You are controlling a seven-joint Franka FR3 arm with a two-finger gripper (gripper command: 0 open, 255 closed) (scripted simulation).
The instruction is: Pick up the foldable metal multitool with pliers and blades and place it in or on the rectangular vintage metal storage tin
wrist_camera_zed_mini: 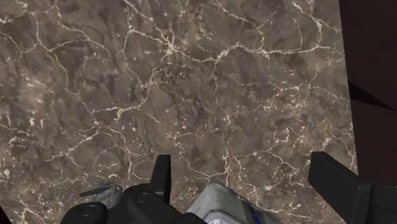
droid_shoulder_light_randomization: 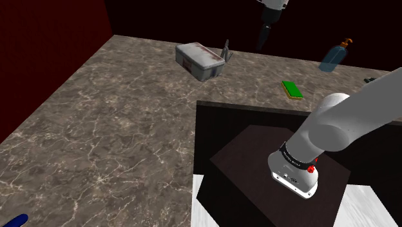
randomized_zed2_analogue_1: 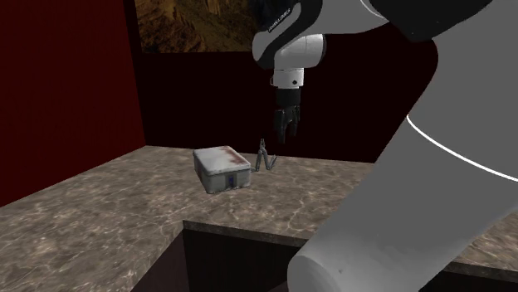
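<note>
A grey rectangular tin [droid_shoulder_light_randomization: 201, 61] with reddish rust marks on its lid sits on the marble counter; it also appears in the second exterior view [randomized_zed2_analogue_1: 222, 168] and, by one corner, in the wrist view [wrist_camera_zed_mini: 222, 205]. The dark metal multitool [droid_shoulder_light_randomization: 225, 51] stands unfolded right beside the tin, handles spread [randomized_zed2_analogue_1: 264, 156], and a small part of it shows in the wrist view [wrist_camera_zed_mini: 102, 189]. My black gripper [randomized_zed2_analogue_1: 287, 124] hangs open in the air above the multitool and slightly to the second exterior view's right of it. Both fingers [wrist_camera_zed_mini: 162, 175] stand wide apart with nothing between them. The gripper [droid_shoulder_light_randomization: 267, 32] is high over the counter's far side.
On the brown marble counter [droid_shoulder_light_randomization: 96, 129], a blue spray bottle [droid_shoulder_light_randomization: 336, 57] and a flat green object [droid_shoulder_light_randomization: 292, 89] lie toward the shoulder view's right. A blue object [droid_shoulder_light_randomization: 16, 220] peeks in at the lower left. Dark red walls bound the counter.
</note>
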